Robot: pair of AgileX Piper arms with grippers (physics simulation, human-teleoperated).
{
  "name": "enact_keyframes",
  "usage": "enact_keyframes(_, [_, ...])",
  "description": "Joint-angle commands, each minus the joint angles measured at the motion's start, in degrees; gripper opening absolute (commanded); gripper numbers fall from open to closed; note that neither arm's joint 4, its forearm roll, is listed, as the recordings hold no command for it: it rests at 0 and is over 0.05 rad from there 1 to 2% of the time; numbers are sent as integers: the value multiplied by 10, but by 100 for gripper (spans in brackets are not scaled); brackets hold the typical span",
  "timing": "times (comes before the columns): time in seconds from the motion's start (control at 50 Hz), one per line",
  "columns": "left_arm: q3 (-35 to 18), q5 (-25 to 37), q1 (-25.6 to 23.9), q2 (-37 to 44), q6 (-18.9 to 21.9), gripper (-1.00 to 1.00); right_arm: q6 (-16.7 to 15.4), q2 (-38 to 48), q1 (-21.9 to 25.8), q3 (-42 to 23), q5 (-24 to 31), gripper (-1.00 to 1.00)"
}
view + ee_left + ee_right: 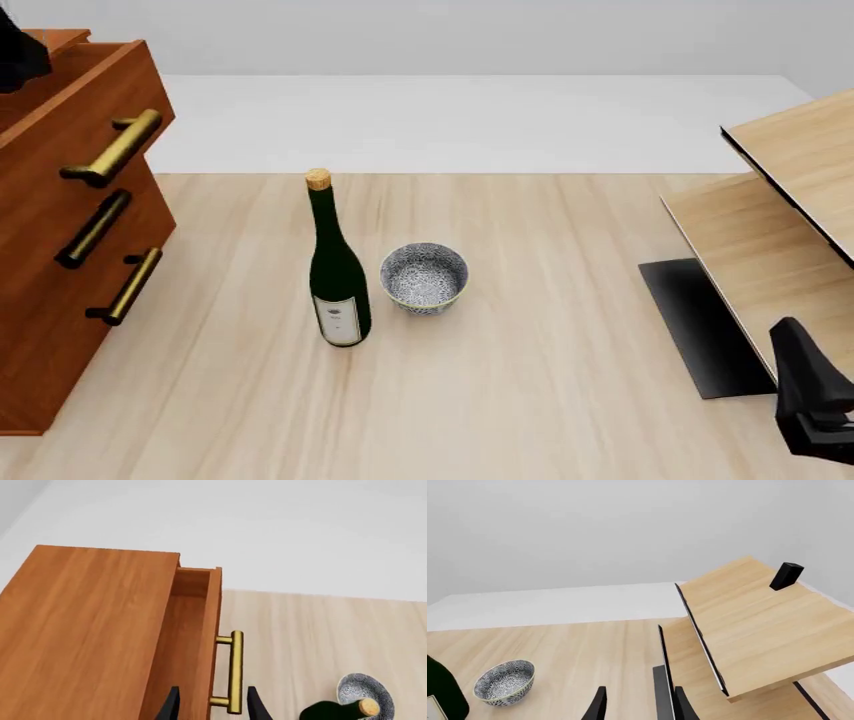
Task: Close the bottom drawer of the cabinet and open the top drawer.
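The reddish-brown cabinet [80, 630] stands at the table's left edge. Its top drawer [80, 105] is pulled out a little, past the two below it; the left wrist view looks down into the gap [190, 610]. My left gripper [213, 706] is open, with its fingertips [255, 705] on either side of that drawer's front and brass handle [235, 672], not pressing it. The bottom drawer [74, 345] sits level with the middle one, its handle [127, 285] untouched. Near the table's right front corner, my right gripper [640, 707] hangs open on nothing.
A dark green wine bottle [336, 270] stands upright mid-table with a patterned bowl [424, 277] beside it on the right. Slanted pale wooden shelf boards [787, 230] over a dark base [701, 320] fill the right side, close to the right gripper.
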Motion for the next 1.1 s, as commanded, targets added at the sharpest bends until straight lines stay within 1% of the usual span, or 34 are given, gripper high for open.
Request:
enact_keyframes(0.02, [39, -14, 5, -4, -21, 100, -1, 2, 0, -1, -1, 100])
enact_keyframes(0.2, [57, -26, 20, -3, -18, 100, 0, 4, 0, -1, -2, 100])
enact_keyframes(0.3, [67, -34, 20, 0, -26, 100, 0, 1, 0, 0, 0, 100])
enact_keyframes(0.58, [96, -55, 30, 1, -30, 100, -1, -1, 0, 0, 2, 100])
enact_keyframes(0.68, [110, -63, 27, 1, -42, 100, -1, 1, 0, -1, 0, 100])
enact_keyframes(0.86, [133, -76, 30, -4, -50, 100, -1, 2, 0, -1, -1, 100])
enact_keyframes(1.1, [174, -101, 17, -4, -79, 100, -2, 2, 0, -1, -1, 100])
